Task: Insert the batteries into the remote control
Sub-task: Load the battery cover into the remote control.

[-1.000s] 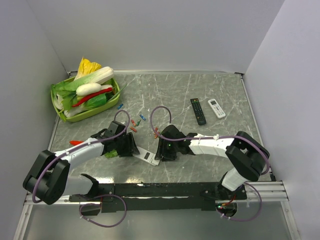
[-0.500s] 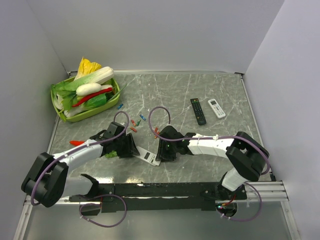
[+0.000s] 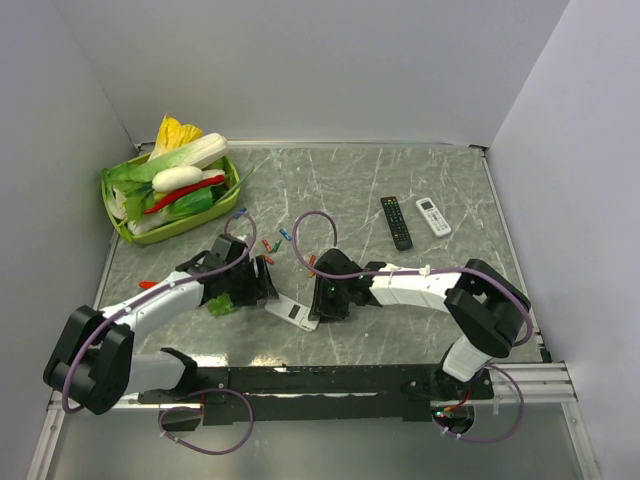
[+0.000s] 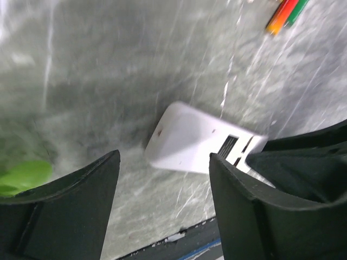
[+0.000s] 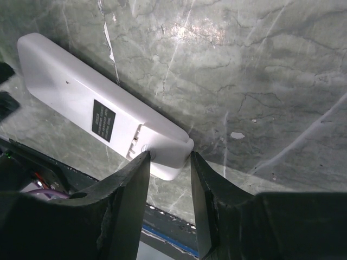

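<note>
Marbled grey table point(image 3: 380, 180) bears the remote control point(image 5: 62, 89): white back, dark label point(image 5: 103, 120).

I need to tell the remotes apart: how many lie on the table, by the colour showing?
Black: 1, the long black remote
White: 2, the white remote with grey buttons and the remote control, lying white back up
Total: 3

My left arm point(image 3: 160, 300) and right arm point(image 3: 410, 290): white shells, black joints, looping purple cables point(image 3: 318, 214). Left gripper point(image 4: 162, 162) and right gripper point(image 5: 169, 157) are matte black.
</note>
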Robot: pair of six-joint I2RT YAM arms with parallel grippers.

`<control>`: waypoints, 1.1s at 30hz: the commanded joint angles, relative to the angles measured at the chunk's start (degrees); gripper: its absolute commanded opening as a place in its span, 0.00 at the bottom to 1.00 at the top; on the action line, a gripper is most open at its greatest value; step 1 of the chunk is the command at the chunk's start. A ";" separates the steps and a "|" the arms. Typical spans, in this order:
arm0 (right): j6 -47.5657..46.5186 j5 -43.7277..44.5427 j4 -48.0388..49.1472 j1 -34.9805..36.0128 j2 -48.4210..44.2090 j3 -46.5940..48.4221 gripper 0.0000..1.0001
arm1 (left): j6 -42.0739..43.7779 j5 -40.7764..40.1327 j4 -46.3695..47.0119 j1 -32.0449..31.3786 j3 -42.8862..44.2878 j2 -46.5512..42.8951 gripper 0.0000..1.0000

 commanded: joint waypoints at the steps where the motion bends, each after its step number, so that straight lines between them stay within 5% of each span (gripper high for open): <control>1: 1.00 0.30 -1.46 0.51 1.68 2.85 0.43 | 3.86 0.88 -0.06 0.57 3.24 1.57 0.69; 14: -0.41 0.38 -3.39 0.51 3.70 5.49 0.43 | 2.54 9.41 4.25 -2.06 1.23 5.97 0.55; 21: -3.13 1.61 -4.62 0.25 5.55 7.86 0.43 | -2.29 11.35 6.45 -3.21 -2.38 3.52 0.39; 33: -12.09 4.43 -6.38 -1.60 7.66 12.26 0.43 | -10.89 15.82 10.04 -5.32 -5.37 -2.29 0.36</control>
